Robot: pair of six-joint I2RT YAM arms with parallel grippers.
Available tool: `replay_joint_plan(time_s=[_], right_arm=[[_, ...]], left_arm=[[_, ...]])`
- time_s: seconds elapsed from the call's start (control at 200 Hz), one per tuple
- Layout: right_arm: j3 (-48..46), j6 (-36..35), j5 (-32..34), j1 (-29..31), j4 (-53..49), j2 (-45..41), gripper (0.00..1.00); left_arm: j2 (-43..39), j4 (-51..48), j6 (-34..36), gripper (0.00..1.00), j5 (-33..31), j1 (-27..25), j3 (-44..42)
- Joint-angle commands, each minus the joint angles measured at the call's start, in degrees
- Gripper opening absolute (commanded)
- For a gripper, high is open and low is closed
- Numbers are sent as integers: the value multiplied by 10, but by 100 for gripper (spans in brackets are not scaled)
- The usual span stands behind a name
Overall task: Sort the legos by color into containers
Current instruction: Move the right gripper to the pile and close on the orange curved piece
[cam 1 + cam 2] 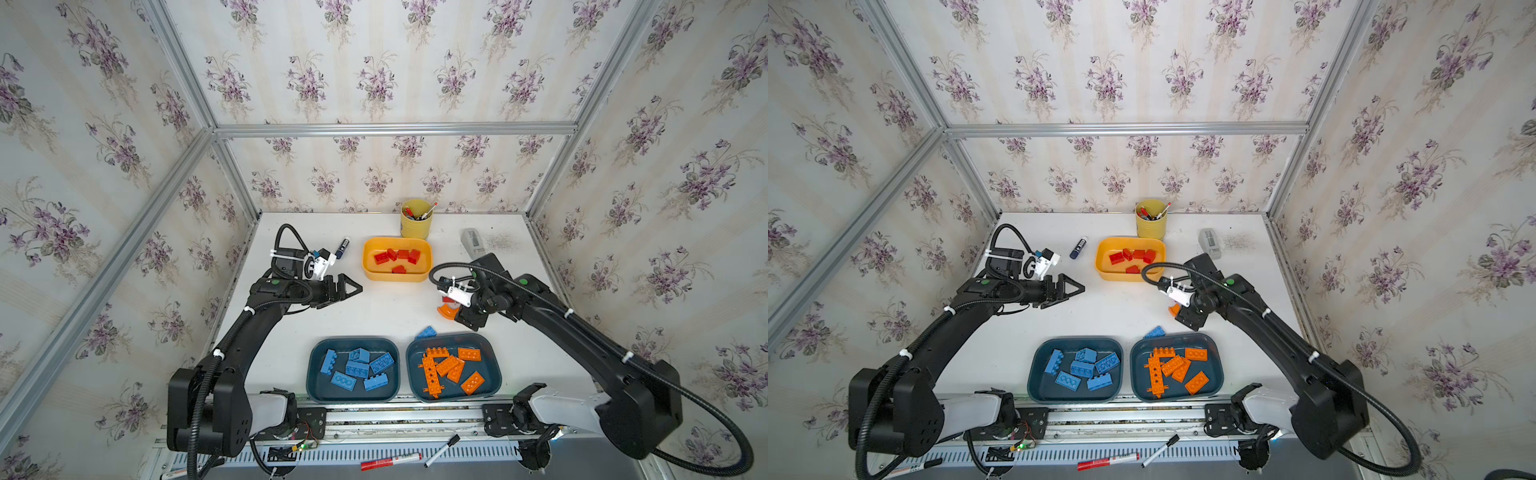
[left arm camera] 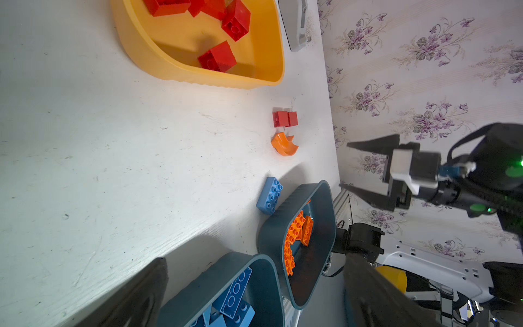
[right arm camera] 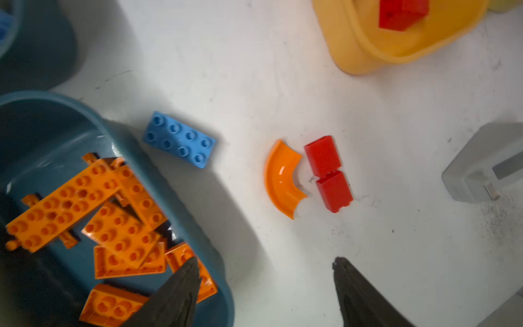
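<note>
Floral wallpaper in an aluminium frame closed in a scuffed white table (image 1: 374, 309), and everything below is placed from the teal tub of orange legos (image 1: 487, 368) at the table's front edge. That tub held a long orange strip (image 1: 430, 374) and several orange bricks. Just beside it, toward the left arm, sat a second teal tub (image 1: 320, 390) with six blue bricks. Well behind it, toward the back wall, stood the yellow tub (image 1: 374, 272) with about five red bricks.

Four legos lay loose on the table. A blue brick (image 3: 179, 139) lay studs up just outside the orange tub's far rim. Farther back, between that tub and the yellow one, lay a curved orange piece (image 3: 281, 178), with a pair of red bricks (image 3: 328, 173) end to end just beside it on the side away from the orange tub.

The right gripper (image 3: 266, 271) hung above the table just behind the orange tub, jaws spread with nothing between them; in the right wrist view one fingertip (image 3: 185, 276) overlapped the tub's rim. The left gripper (image 1: 355, 287) hovered well away from the orange tub, back and toward the left arm's side, spread wide and empty.

Behind the yellow tub stood a yellow cup of pens (image 1: 415, 226), with a grey device (image 1: 473, 243) off to one side of it
</note>
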Motion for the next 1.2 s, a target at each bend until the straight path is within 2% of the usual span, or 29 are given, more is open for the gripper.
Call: replay_joint_plan(time_s=[0.0,0.21,0.41,0.59,0.815,1.079,1.194], right_arm=[[46,28,-16,-23,17,54,76],[102,35,-25,-24,10,173,74],[116,20,-45,-25,-10,245,72],[120,56,-41,-25,-25,272,72],[109,9,-55,-25,-18,292,72],[123,-10,-55,-23,-39,329,66],[125,-10,-52,-19,-44,340,59]], left_arm=[[-5,3,15,99,10,-1,1],[0,3,19,99,8,0,-6],[0,3,23,99,9,0,-7],[8,3,23,99,7,0,-8],[14,3,24,99,5,0,-6],[13,3,24,99,2,0,-11],[15,3,23,99,2,0,-12]])
